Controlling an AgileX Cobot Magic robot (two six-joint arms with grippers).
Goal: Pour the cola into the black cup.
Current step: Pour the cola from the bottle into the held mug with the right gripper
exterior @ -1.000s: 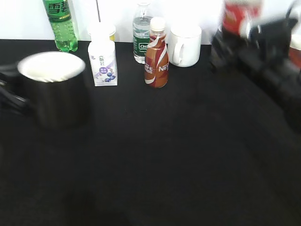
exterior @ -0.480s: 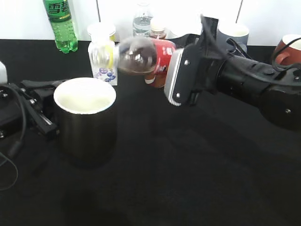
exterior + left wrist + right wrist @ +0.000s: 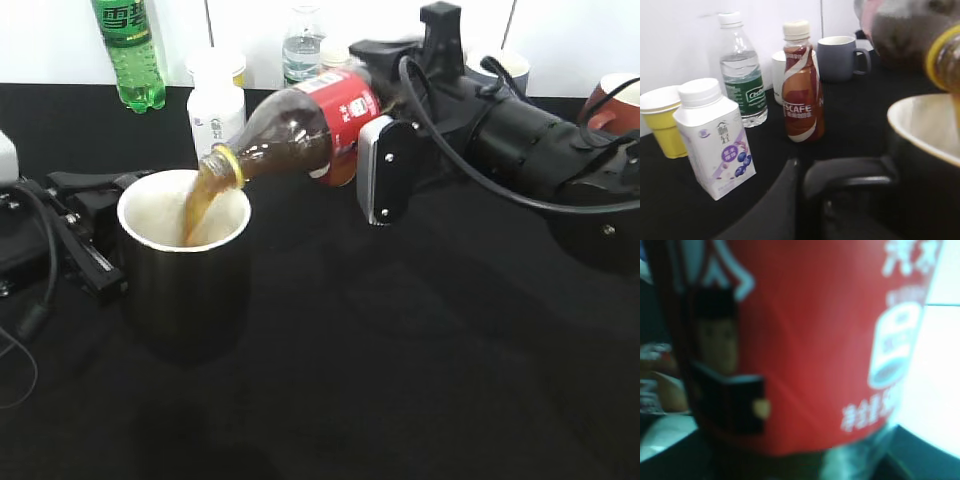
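Note:
The cola (image 3: 310,125), a clear bottle with a red label, is tipped neck-down to the left. A brown stream runs from its mouth into the black cup (image 3: 185,285), which is held above the black table. My right gripper (image 3: 375,140) is shut on the bottle's lower body. In the right wrist view the red label (image 3: 805,340) fills the frame and hides the jaws. My left gripper (image 3: 100,228) is shut on the cup's handle (image 3: 850,172). In the left wrist view the cup's rim (image 3: 925,125) shows, with the bottle's neck (image 3: 942,55) above it.
At the back stand a green soda bottle (image 3: 128,50), a white carton (image 3: 715,135), a yellow cup (image 3: 660,120), a water bottle (image 3: 742,75), a coffee bottle (image 3: 801,85), a grey mug (image 3: 837,57) and a reddish-brown mug (image 3: 610,100).
The cup and bottle came together from the left and right. The bottle tipped further, and cola now pours into the cup.

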